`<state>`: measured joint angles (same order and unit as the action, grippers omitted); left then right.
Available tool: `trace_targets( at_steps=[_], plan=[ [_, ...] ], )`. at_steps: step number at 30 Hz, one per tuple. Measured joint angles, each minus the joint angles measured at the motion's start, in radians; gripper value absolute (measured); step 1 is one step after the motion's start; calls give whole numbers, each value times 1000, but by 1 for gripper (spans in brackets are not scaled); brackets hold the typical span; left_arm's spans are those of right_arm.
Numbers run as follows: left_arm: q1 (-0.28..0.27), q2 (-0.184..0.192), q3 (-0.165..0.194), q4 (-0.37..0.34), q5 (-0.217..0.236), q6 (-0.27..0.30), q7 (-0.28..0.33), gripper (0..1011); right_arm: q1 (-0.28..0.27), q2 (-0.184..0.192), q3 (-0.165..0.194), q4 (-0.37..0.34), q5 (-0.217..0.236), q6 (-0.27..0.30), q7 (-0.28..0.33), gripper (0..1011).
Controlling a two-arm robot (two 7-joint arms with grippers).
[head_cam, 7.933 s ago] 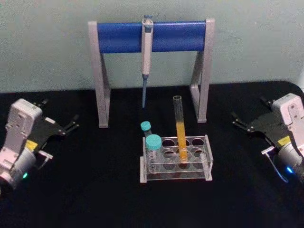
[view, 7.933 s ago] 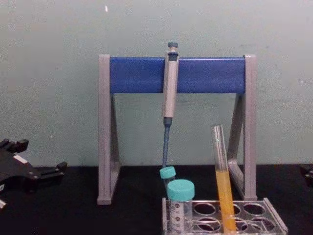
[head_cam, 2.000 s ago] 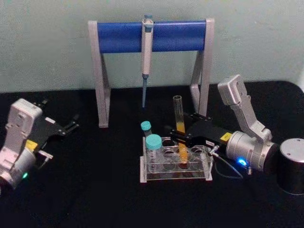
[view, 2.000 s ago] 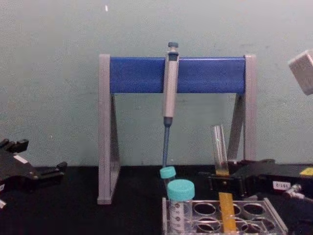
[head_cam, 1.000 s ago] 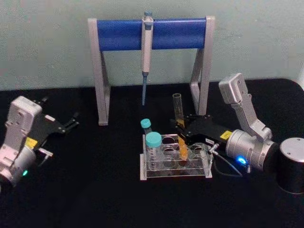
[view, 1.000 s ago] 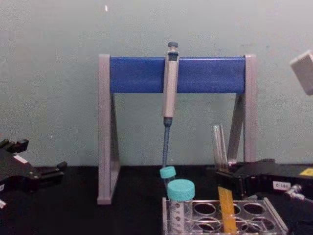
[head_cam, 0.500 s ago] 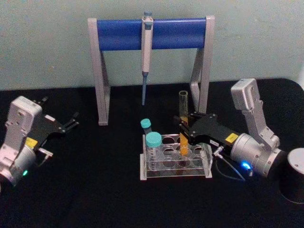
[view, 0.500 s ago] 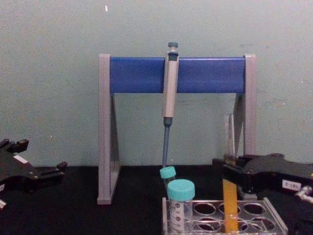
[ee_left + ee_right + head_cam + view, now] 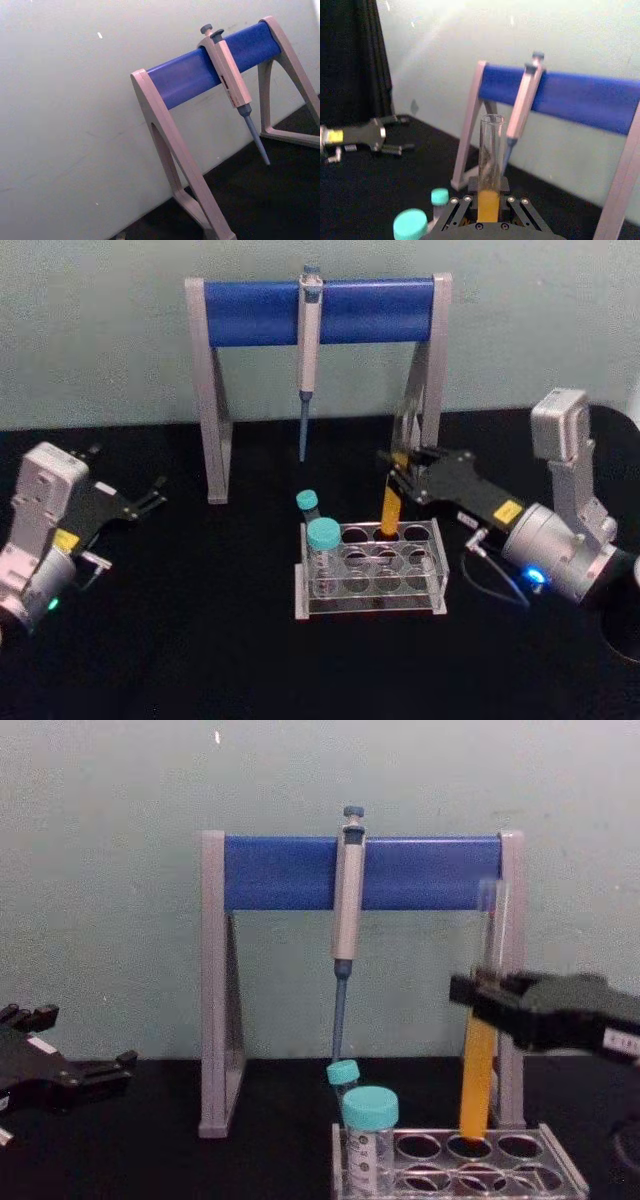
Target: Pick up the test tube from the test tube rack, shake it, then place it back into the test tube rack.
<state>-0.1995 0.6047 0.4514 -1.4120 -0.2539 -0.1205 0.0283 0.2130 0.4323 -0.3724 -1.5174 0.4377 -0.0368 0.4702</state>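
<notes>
My right gripper (image 9: 399,468) is shut on the test tube (image 9: 391,505), a long clear tube with orange-yellow liquid in its lower part. The tube stands nearly upright, raised, with its round bottom at about the level of the test tube rack's (image 9: 438,565) top, over a back-row hole. From the chest, the right gripper (image 9: 481,996) clamps the test tube (image 9: 477,1075) at mid-height above the rack (image 9: 567,1178). The right wrist view has the tube (image 9: 490,165) between my right gripper's fingers (image 9: 489,201). My left gripper (image 9: 150,501) rests open at the far left.
Two teal-capped tubes (image 9: 322,536) (image 9: 307,504) stand in the rack's left holes. Behind the rack is a tall grey stand with a blue crossbar (image 9: 320,310), and a pipette (image 9: 307,355) hangs from it. The right stand leg (image 9: 430,390) is just behind the raised tube.
My right gripper has closed on the test tube and lifted it up and back out of the rack hole. The left arm has stayed put.
</notes>
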Motion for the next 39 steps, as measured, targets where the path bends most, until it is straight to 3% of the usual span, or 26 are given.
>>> trace_targets(
  at_steps=[8,24,30,39],
  plan=[
    [0,0,0,0,0,0,0,1001,16,-4,19,-37,27,-21,13,230],
    [0,0,0,0,0,0,0,1001,64,-18,10,-3,6,-25,-3,230],
    [0,0,0,0,0,0,0,1002,40,7,37,-23,-11,-24,-29,230],
    [0,0,0,0,0,0,0,1001,-50,76,73,-126,2,38,-26,230]
  ],
)
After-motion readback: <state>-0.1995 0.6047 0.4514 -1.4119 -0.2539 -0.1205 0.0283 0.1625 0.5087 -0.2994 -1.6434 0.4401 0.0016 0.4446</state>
